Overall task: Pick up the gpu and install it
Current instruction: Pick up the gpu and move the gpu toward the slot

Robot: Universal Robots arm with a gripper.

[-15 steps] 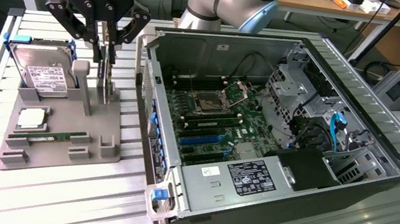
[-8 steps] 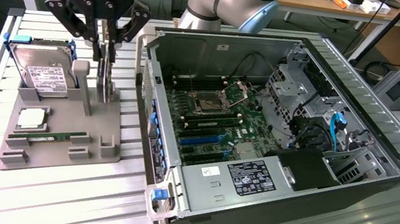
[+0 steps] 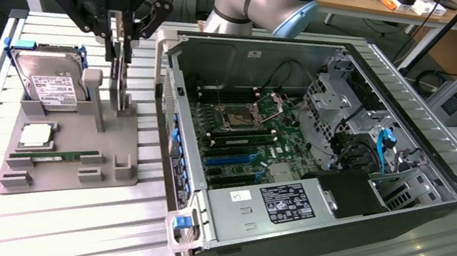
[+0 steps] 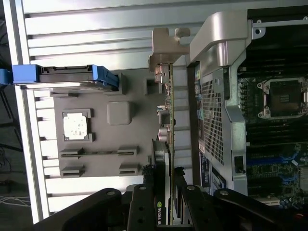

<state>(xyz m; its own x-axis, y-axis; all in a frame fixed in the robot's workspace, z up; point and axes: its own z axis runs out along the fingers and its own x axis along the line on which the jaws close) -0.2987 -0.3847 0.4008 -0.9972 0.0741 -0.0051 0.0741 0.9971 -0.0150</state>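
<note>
Pincer (image 3: 121, 46): partly closed, fingers clamped on both flat faces of the gpu (image 3: 118, 85). I hold it upright on edge, probably to suit a vertical slot. It sits at the grey holder tray (image 3: 39, 177), just beside the open computer case (image 3: 246, 55).

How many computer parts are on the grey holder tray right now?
4: hard drive at the far end, processor before it, memory stick nearest the camera, gpu upright beside the computer case, gripped by the end effector. None looks hidden.
</note>
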